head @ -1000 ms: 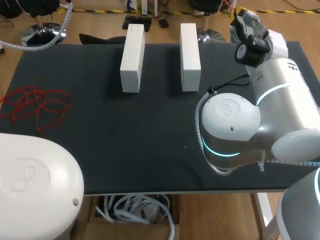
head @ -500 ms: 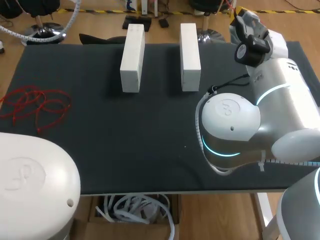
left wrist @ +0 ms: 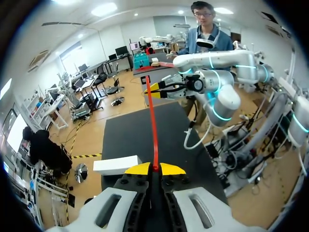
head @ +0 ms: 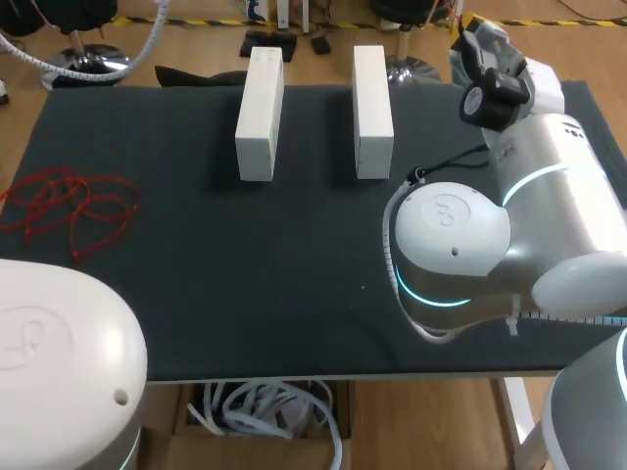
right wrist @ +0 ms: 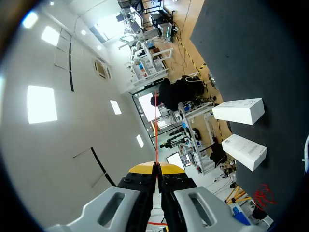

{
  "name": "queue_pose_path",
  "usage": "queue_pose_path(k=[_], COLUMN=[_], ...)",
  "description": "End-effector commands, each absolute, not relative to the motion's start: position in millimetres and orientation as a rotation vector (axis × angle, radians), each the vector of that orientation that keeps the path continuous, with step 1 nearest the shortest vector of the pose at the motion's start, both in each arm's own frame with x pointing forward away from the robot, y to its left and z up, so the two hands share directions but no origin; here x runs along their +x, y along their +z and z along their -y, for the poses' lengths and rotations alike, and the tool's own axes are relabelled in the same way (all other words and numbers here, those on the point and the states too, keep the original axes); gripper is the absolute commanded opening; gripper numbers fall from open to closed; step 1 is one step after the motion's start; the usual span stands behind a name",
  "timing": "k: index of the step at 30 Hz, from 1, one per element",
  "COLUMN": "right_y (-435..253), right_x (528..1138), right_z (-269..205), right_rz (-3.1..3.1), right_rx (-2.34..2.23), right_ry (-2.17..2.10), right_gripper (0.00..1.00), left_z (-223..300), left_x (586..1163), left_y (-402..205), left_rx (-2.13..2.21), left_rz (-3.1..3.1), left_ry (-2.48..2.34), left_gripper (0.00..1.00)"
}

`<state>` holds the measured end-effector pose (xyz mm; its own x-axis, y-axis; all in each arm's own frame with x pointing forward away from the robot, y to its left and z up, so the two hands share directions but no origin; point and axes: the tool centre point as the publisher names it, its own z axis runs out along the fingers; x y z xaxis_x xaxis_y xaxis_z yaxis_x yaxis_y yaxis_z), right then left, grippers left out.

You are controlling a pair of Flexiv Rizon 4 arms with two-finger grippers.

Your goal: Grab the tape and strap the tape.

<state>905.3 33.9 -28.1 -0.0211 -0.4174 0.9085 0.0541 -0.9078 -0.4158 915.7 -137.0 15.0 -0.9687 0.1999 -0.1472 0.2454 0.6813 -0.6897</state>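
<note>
Left hand [left wrist: 154, 168]: it is pinching the near end of the red tape [left wrist: 151, 121], its yellow tips lying closed with only the tape between them.
Red tape: it is running as a thin, almost straight line through the air above the desk [head: 245, 284], from the left hand across to the right hand [left wrist: 155, 89].
Right hand: at the far end it is clamping the tape in the same way, its tips pressed together on it.
Handling: the tape is looking light, narrow and limp. It is probably staying straight only because it is being pulled from both ends, and it would likely sag if the hands came closer. Its smooth, thin edge could slip, so the flat faces near each end seem the best places to hold it.
Beyond: two white boxes [head: 260, 113] are standing side by side with a gap between them, and loose red straps [head: 69, 211] are lying tangled well apart from them at the desk's left edge.
</note>
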Motion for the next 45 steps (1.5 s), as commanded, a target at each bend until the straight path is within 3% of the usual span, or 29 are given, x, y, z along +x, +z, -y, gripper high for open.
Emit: queue_pose_path(k=[1, 8, 17, 37, 45], right_y=[-24.9, -24.9, -14.7, -9.2, 9.5], right_x=[904.6, 904.6, 908.4, 906.9, 911.8], right_z=[-34.7, -34.7, -8.0, -8.5, -4.5], right_rz=[-0.383, -0.383, 0.989, 0.945, 1.183], right_rx=[-1.942, -1.942, -2.189, -2.155, -2.265], right_ry=[-1.993, -1.993, -2.625, -2.647, -2.937], right_gripper=[0.0, 0.0, 0.0, 0.0, 0.0], left_z=[137.1, 137.1, 137.1, 137.1, 137.1], left_x=[915.5, 915.5, 915.5, 915.5, 915.5], left_y=[15.3, 15.3, 15.3, 15.3, 15.3], left_rx=[0.374, 0.374, 0.374, 0.374, 0.374], left_rz=[-2.827, -2.827, -2.827, -2.827, -2.827], left_ry=[-1.169, -1.169, -1.169, -1.169, -1.169], left_gripper=[0.0, 0.0, 0.0, 0.0, 0.0])
